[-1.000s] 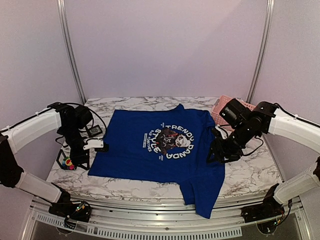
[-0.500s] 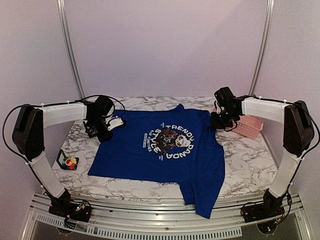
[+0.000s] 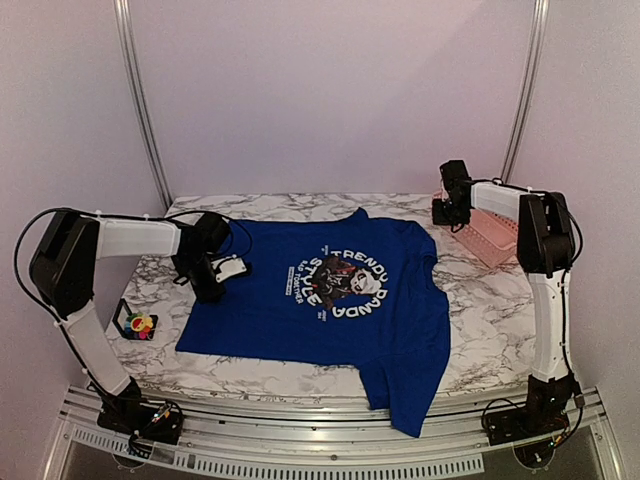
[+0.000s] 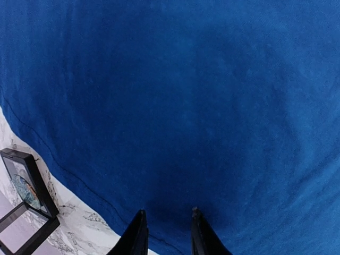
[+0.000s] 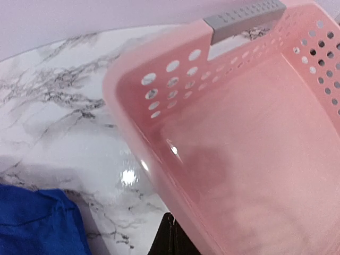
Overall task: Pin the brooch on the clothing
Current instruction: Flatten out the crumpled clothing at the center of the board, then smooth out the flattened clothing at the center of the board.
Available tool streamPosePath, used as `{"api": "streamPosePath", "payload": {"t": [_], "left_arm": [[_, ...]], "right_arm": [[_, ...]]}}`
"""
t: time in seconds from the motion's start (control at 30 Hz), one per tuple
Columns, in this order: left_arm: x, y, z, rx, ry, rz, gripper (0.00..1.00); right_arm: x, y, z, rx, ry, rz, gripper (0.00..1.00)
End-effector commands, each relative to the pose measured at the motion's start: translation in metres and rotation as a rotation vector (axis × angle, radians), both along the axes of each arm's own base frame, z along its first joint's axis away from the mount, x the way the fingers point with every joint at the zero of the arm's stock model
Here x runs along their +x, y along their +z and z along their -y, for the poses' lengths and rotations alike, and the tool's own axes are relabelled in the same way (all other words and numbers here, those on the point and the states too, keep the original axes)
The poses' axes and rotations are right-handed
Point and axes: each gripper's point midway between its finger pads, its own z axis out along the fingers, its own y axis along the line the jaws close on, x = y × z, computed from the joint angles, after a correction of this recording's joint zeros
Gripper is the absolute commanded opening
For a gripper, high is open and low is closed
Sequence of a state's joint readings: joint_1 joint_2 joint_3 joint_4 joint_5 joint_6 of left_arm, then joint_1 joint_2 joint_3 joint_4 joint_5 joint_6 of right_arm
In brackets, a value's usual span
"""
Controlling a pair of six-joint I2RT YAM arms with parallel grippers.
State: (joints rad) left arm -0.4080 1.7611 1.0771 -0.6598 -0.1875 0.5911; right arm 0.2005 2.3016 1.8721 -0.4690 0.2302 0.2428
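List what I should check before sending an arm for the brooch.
1. Shirt spread flat, print up: ok.
2. Brooch in view, in a black holder near the table's left edge: ok.
3. Left gripper empty: jaws apart over the shirt, nothing seen held: ok.
4. Right gripper empty: shut, at the pink basket: ok.
5. Brooch's pin open: cannot tell.

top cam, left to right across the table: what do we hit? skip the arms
brooch in its black holder → blue T-shirt → pink basket
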Motion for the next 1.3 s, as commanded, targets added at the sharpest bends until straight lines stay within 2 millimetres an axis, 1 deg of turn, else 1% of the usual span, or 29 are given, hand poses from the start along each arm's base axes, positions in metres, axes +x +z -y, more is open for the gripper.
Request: {"api": "streamPosePath", "payload": {"t": [0.0, 0.03, 0.07, 0.1, 0.13, 0.17, 0.2, 0.23, 0.27, 0.3, 0.33, 0.37, 0.43, 0.47, 0.5, 0.53, 0.57, 0.6, 0.7, 0.77, 0.8, 0.87, 0.97, 1.1, 1.13, 1.2, 1.27], "left_arm": [[-0.035, -0.010, -0.001, 0.006, -0.040, -0.132, 0.30], [-0.034, -0.007, 0.002, -0.006, -0.043, -0.135, 0.30], [-0.032, 0.000, 0.006, -0.024, -0.044, -0.139, 0.30], [-0.030, 0.007, 0.011, -0.045, -0.044, -0.144, 0.31], [-0.024, 0.017, 0.017, -0.074, -0.040, -0.133, 0.31], [-0.016, 0.027, 0.024, -0.103, -0.031, -0.117, 0.31], [-0.005, 0.038, 0.031, -0.136, -0.021, -0.091, 0.31], [0.008, 0.048, 0.039, -0.164, -0.004, -0.060, 0.31], [0.023, 0.056, 0.044, -0.185, 0.012, -0.025, 0.31], [0.040, 0.063, 0.049, -0.200, 0.029, 0.018, 0.31], [0.056, 0.067, 0.052, -0.204, 0.046, 0.065, 0.31], [0.071, 0.066, 0.054, -0.200, 0.060, 0.102, 0.31], [0.099, 0.062, 0.053, -0.165, 0.085, 0.178, 0.31], [0.111, 0.058, 0.052, -0.145, 0.098, 0.207, 0.31], [0.118, 0.052, 0.050, -0.121, 0.108, 0.221, 0.30], [0.122, 0.044, 0.050, -0.102, 0.110, 0.219, 0.30], [0.122, 0.036, 0.049, -0.086, 0.111, 0.206, 0.30], [0.119, 0.028, 0.049, -0.072, 0.108, 0.187, 0.30], [0.099, 0.009, 0.043, -0.028, 0.080, 0.134, 0.30], [0.080, 0.001, 0.036, -0.012, 0.063, 0.098, 0.30], [0.067, -0.004, 0.033, -0.008, 0.053, 0.068, 0.30], [0.040, -0.015, 0.025, 0.004, 0.038, -0.004, 0.30], [0.011, -0.022, 0.013, 0.031, 0.022, -0.068, 0.30], [-0.017, -0.024, 0.007, 0.027, 0.011, -0.141, 0.30], [-0.021, -0.023, 0.007, 0.020, 0.011, -0.152, 0.30], [-0.028, -0.023, 0.008, 0.005, 0.006, -0.173, 0.30], [-0.033, -0.022, 0.010, -0.005, -0.006, -0.192, 0.30]], "right_arm": [[0.038, 0.012, 0.004, -0.050, 0.064, 0.060, 0.00], [0.041, 0.014, -0.002, -0.047, 0.100, 0.060, 0.00], [0.041, 0.011, -0.006, -0.039, 0.127, 0.047, 0.00], [0.038, 0.009, -0.012, -0.024, 0.156, 0.036, 0.01], [0.034, 0.015, -0.019, -0.007, 0.177, 0.037, 0.03], [0.027, 0.013, -0.029, 0.003, 0.199, 0.027, 0.03], [0.017, 0.012, -0.039, 0.005, 0.226, 0.024, 0.04], [0.007, 0.026, -0.056, 0.004, 0.264, 0.056, 0.04], [-0.004, 0.025, -0.069, -0.006, 0.298, 0.064, 0.05], [-0.015, 0.034, -0.081, -0.005, 0.330, 0.088, 0.05], [-0.025, 0.035, -0.088, 0.008, 0.349, 0.095, 0.05], [-0.034, 0.043, -0.094, 0.042, 0.359, 0.105, 0.05], [-0.048, 0.036, -0.098, 0.117, 0.336, 0.070, 0.04], [-0.054, 0.028, -0.097, 0.134, 0.318, 0.045, 0.03], [-0.061, 0.017, -0.095, 0.149, 0.295, 0.014, 0.02], [-0.070, 0.006, -0.099, 0.192, 0.297, -0.022, 0.02], [-0.077, -0.005, -0.098, 0.201, 0.287, -0.048, 0.01], [-0.085, -0.017, -0.093, 0.199, 0.264, -0.080, 0.01], [-0.103, -0.050, -0.065, 0.122, 0.140, -0.174, 0.00], [-0.116, -0.070, -0.050, 0.106, 0.085, -0.231, 0.00], [-0.122, -0.077, -0.042, 0.099, 0.065, -0.252, 0.00], [-0.132, -0.083, -0.026, 0.100, 0.023, -0.275, 0.00], [-0.147, -0.085, -0.012, 0.086, -0.002, -0.293, 0.00], [-0.162, -0.074, 0.001, 0.073, -0.022, -0.289, 0.00], [-0.165, -0.073, 0.003, 0.072, -0.025, -0.289, 0.00], [-0.166, -0.063, 0.005, 0.071, -0.018, -0.270, 0.00], [-0.160, -0.055, 0.003, 0.073, 0.010, -0.254, 0.01]]}}
